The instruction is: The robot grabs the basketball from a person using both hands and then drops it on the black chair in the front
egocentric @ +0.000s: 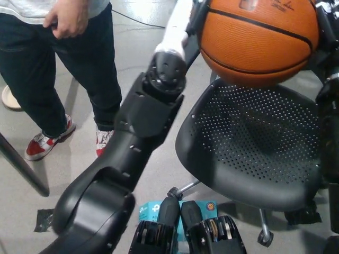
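Person (58,58) stands off to the left, hands free; my white left hand (183,21) presses the basketball (259,39) on one side, black right hand (327,32) on the other, squeezing it directly above the black chair (254,153), ready for release

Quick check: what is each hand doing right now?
Left hand: pressed on the basketball, holding it.
Right hand: pressed on the ball's other side, holding it above the black chair.
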Controlling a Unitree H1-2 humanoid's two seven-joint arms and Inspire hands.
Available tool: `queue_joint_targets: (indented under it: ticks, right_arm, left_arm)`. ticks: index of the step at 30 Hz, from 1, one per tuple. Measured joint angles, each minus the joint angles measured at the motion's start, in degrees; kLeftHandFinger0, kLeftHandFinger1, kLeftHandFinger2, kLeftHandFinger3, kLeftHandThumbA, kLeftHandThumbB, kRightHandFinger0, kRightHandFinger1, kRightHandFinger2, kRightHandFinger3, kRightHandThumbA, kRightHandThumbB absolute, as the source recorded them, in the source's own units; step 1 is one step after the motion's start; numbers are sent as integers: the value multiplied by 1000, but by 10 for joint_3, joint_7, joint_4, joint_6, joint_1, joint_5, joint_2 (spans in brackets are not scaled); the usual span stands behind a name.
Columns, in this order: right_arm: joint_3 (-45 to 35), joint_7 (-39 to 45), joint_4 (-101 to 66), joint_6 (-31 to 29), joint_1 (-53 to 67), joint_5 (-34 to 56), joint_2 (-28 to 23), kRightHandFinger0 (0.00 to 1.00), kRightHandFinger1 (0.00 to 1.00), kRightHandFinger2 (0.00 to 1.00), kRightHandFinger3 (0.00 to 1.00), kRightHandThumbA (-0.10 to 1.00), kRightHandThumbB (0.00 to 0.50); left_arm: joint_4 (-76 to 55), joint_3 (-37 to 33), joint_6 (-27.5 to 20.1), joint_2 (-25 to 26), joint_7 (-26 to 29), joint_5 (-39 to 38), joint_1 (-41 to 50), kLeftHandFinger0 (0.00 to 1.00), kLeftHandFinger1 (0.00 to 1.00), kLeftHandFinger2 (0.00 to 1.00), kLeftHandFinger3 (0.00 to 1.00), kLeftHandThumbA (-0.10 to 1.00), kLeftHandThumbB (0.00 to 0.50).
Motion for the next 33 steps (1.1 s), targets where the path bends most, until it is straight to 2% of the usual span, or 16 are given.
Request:
queue_joint_targets:
  ticks: [1,3,4,6,10,17,18,19,21,26,27,30,31,33]
  right_arm:
    - [-6,2,5,4,1,5,-1,1000,1000,1000,1000,1000,222]
    - [-17,5,14,10,5,13,-2,1000,1000,1000,1000,1000,258]
    - [-22,6,17,12,8,16,-1,1000,1000,1000,1000,1000,261]
    - [-32,9,24,21,16,23,-1,1000,1000,1000,1000,1000,250]
    - [-41,14,40,29,30,32,1,1000,1000,1000,1000,1000,217]
    - [-57,29,84,30,41,41,9,1000,1000,1000,1000,1000,226]
    - [-57,31,87,30,42,41,9,1000,1000,1000,1000,1000,206]
    - [-57,32,89,28,43,40,9,1000,1000,1000,1000,1000,221]
    - [-57,32,93,26,44,36,8,1000,1000,1000,1000,1000,201]
    - [-53,33,100,12,42,21,3,1000,1000,1000,1000,1000,197]
    - [-51,34,105,7,42,16,-1,1000,1000,1000,1000,1000,211]
    - [-50,47,108,-7,35,8,-18,1000,1000,1000,1000,1000,211]
    - [-51,50,108,-12,30,7,-24,1000,1000,1000,1000,1000,267]
    - [-51,59,108,-20,22,3,-40,1000,1000,1000,1000,1000,256]
  left_arm:
    - [23,0,-7,-5,4,0,-7,1000,1000,1000,1000,1000,197]
    - [61,0,-20,-13,11,-1,-19,1000,1000,1000,1000,1000,231]
    - [78,0,-27,-17,15,-1,-24,1000,1000,1000,1000,1000,231]
    - [112,-1,-39,-26,22,-1,-35,1000,1000,1000,1000,1000,201]
    - [150,-2,-55,-38,33,-1,-38,1000,1000,1000,1000,1000,198]
    - [191,-13,-63,-46,40,0,-38,1000,1000,1000,1000,1000,196]
    - [194,-20,-63,-46,40,2,-38,1000,1000,1000,1000,1000,200]
    - [196,-27,-63,-46,40,3,-38,1000,1000,1000,1000,1000,209]
    - [198,-40,-63,-43,40,5,-38,1000,1000,1000,1000,1000,229]
    - [199,-57,-69,-38,35,7,-38,1000,1000,1000,1000,1000,243]
    - [199,-60,-72,-35,33,8,-38,1000,1000,1000,1000,1000,268]
    - [194,-64,-82,-26,21,11,-38,1000,1000,1000,1000,1000,271]
    - [193,-64,-85,-23,19,11,-39,1000,1000,1000,1000,1000,269]
    - [191,-60,-90,-14,9,10,-42,1000,1000,1000,1000,1000,262]
